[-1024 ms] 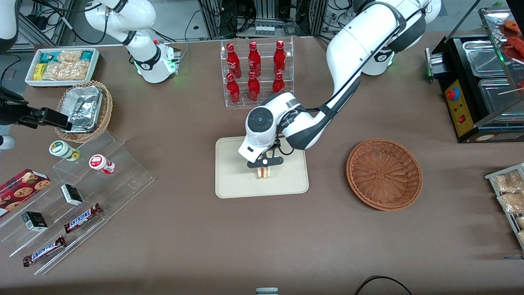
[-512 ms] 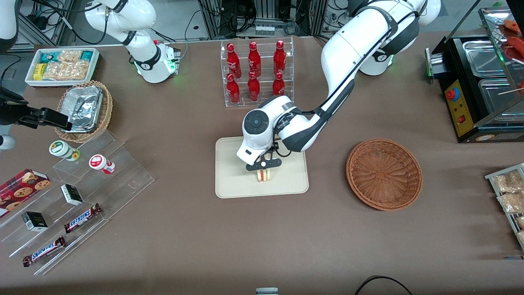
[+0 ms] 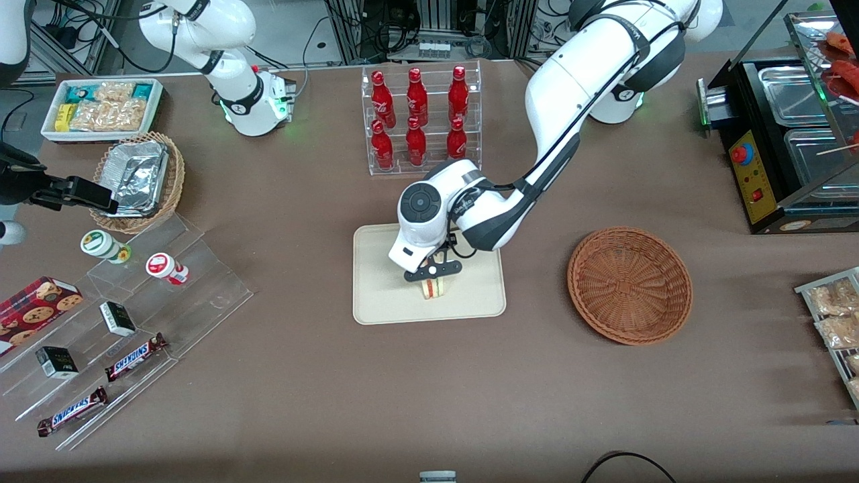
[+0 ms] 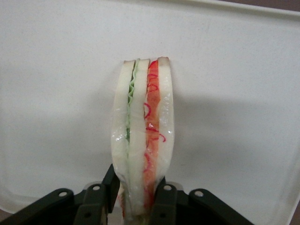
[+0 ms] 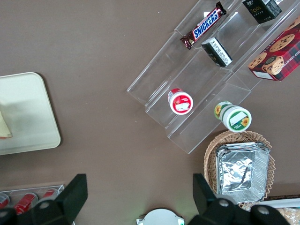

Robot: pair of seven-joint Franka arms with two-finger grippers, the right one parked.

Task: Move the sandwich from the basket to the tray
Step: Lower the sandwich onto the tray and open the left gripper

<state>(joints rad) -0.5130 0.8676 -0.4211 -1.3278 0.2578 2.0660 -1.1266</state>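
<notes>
Left arm's tool sat at frame centre in front view, over flat cream-beige plastic tray, fingers pinching small triangular white-bread sandwich by bread faces. Sandwich stood on edge upon tray, red and green filling facing wrist camera. Round reddish-brown wicker basket sat centre-right on brown table, well apart from tray.

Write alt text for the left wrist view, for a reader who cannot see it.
The gripper holds a sandwich upright by one end, its black fingers pressed against the bread on both sides. Green and red filling shows between the pale slices. A cream tray fills the background.
</notes>
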